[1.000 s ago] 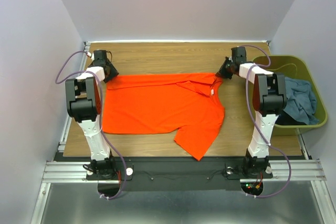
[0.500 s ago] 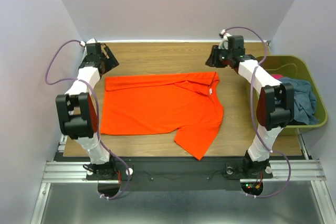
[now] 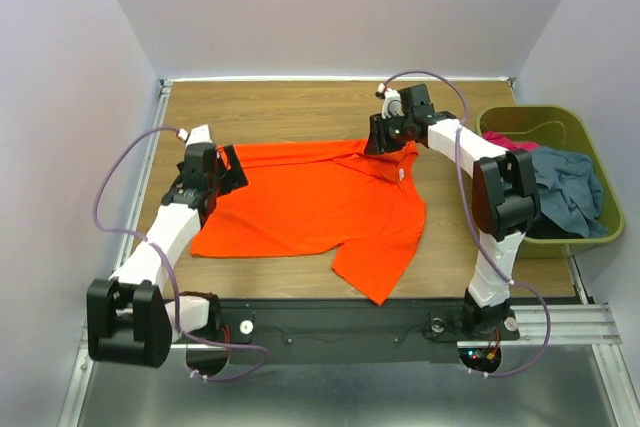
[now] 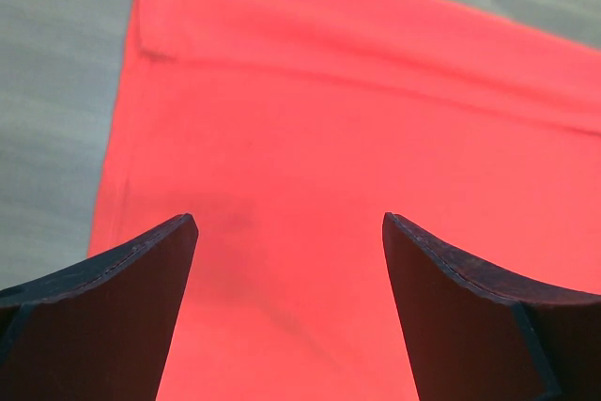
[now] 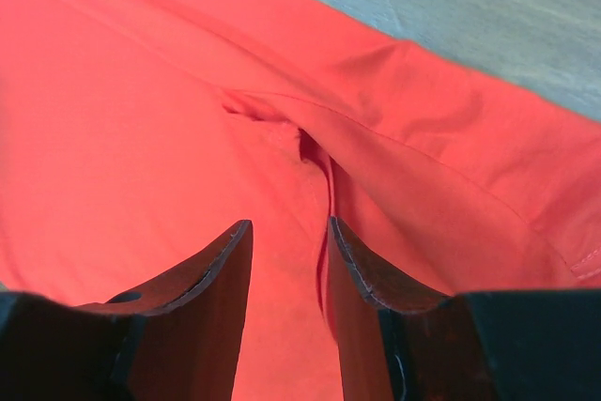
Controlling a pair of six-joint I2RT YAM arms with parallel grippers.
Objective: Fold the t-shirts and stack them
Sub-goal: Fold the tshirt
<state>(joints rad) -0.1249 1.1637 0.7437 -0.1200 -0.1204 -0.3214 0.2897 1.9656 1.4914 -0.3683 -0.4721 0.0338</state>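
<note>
A bright orange t-shirt (image 3: pixel 310 202) lies spread flat on the wooden table, one sleeve pointing toward the near edge. My left gripper (image 3: pixel 232 163) hovers over the shirt's left edge, jaws wide open with only flat orange cloth (image 4: pixel 282 119) beneath them (image 4: pixel 287 221). My right gripper (image 3: pixel 376 139) is over the far right part of the shirt by the collar, open about a finger's width (image 5: pixel 289 223). A raised fold (image 5: pixel 315 152) runs just ahead of its right finger. A blue-grey t-shirt (image 3: pixel 570 192) and a bit of magenta cloth (image 3: pixel 515 144) lie in the tub.
The olive-green tub (image 3: pixel 545 115) stands at the table's right edge. Bare wood (image 3: pixel 300 107) shows behind the orange shirt and on its left. Grey walls close in the table on three sides.
Both grippers have let go of the shirt's far corners and opened. The left arm has swung nearer over the shirt's left edge; the right has moved left over the collar fold.
</note>
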